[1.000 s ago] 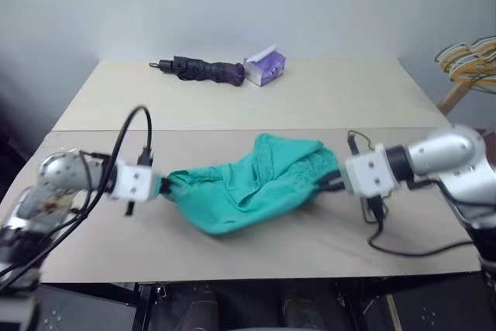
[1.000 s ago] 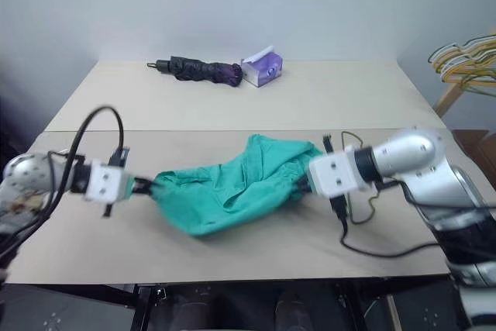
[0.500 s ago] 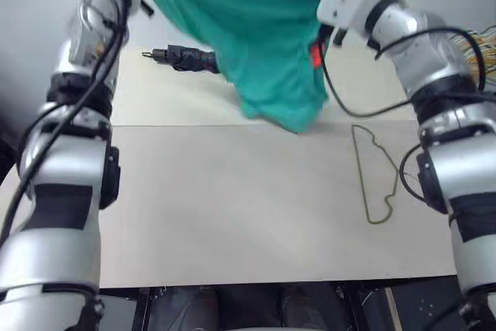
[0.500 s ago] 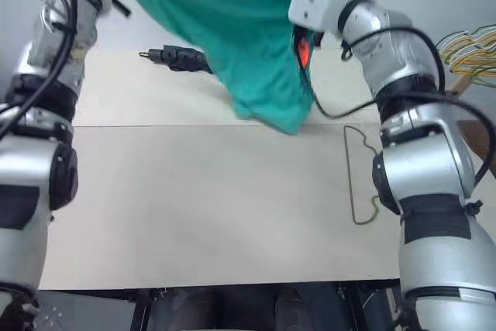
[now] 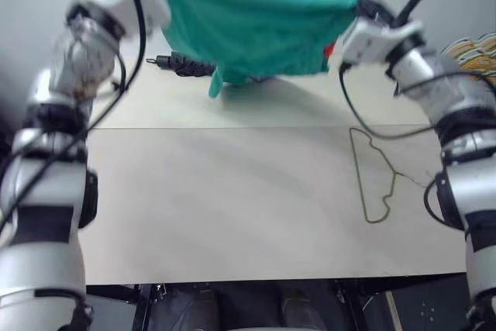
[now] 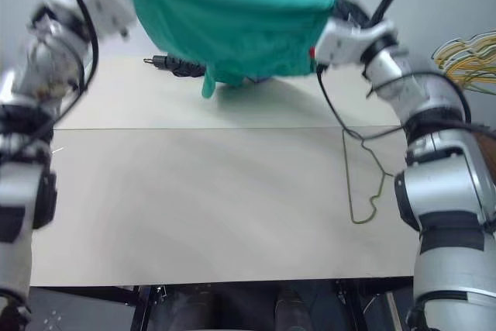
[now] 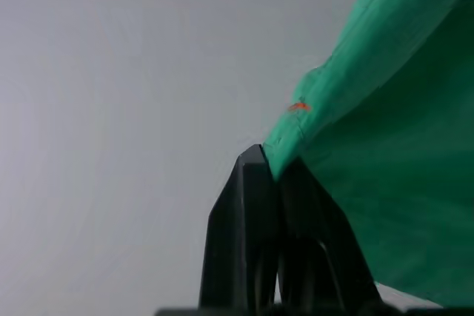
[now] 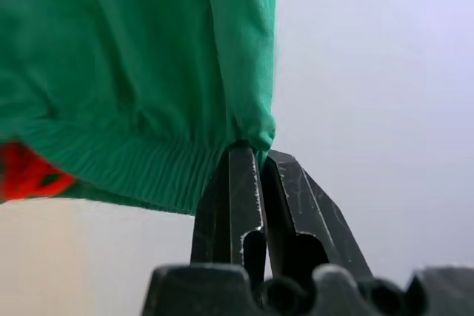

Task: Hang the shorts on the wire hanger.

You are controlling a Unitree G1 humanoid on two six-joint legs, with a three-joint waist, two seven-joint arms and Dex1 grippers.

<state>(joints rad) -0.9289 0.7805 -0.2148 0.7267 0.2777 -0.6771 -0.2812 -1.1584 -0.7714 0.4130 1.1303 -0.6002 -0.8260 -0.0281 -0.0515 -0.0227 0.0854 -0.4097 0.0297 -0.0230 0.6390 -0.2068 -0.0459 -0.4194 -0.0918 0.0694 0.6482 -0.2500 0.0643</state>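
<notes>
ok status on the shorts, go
Left gripper and right gripper both shut on the shorts, stretched between them above the table. Hanger flat on table, untouched. Umbrella beneath the shorts.

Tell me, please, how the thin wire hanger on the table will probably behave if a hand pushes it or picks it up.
The wire hanger lies flat on the table and is thin bare wire, so it probably slides easily when pushed. It looks light and should keep its shape when lifted, though it may bend a little. Lying so flat, it may be hard to pinch.
</notes>
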